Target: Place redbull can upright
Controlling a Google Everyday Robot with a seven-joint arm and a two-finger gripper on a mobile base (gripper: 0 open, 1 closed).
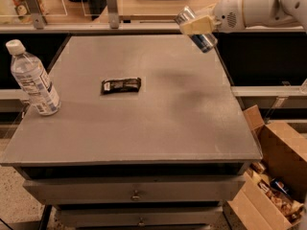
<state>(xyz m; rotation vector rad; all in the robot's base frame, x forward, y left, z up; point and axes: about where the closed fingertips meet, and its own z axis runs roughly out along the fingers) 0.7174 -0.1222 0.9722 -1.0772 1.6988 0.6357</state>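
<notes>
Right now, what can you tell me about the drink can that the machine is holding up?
The redbull can is slim metal, silver with blue panels and a silver top. It hangs tilted, top toward the upper left, above the far right edge of the grey table, touching nothing but the gripper, whose cream fingers clasp its middle.

We can read no text anywhere in this view. The redbull can (205,41), held tilted in the gripper (195,26) at the upper right of the frame above the table's far right corner, shows only blue and silver panels, with no letters we can make out. The water bottle (34,80) at the left edge carries a pale label with bluish print, illegible to us. The dark wrapper (121,85) left of centre bears light marks we cannot decipher. The cardboard box (278,147) at the lower right shows no readable printing.
</notes>
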